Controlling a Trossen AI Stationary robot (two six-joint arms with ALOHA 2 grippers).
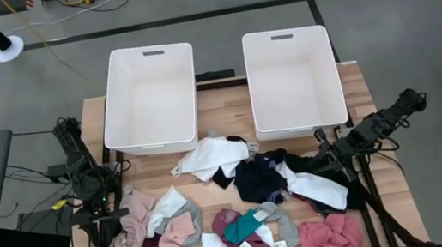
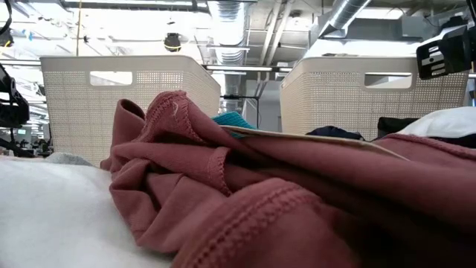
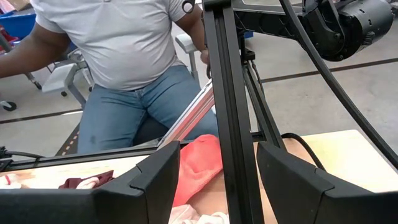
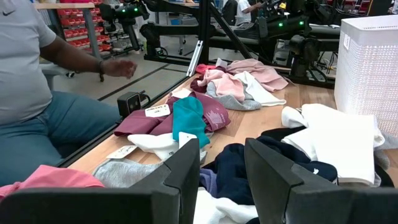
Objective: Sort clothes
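- Two white bins stand side by side at the far end of the wooden table (image 1: 228, 109): the left bin (image 1: 151, 99) and the right bin (image 1: 294, 79).
- Two robot arms sit at the table's side edges, one left arm (image 1: 79, 165) and one right arm (image 1: 374, 130).
- The clothes (image 1: 242, 211) spread in loose heaps on the near side of the bins; the exact number cannot be told, as they overlap.
- Among them, one teal piece (image 1: 242, 224), one large white piece (image 1: 209, 158) just beside the left bin, and one navy piece (image 1: 257, 179) can be singled out.
- One person (image 4: 28, 93) sits beyond the table's near edge.
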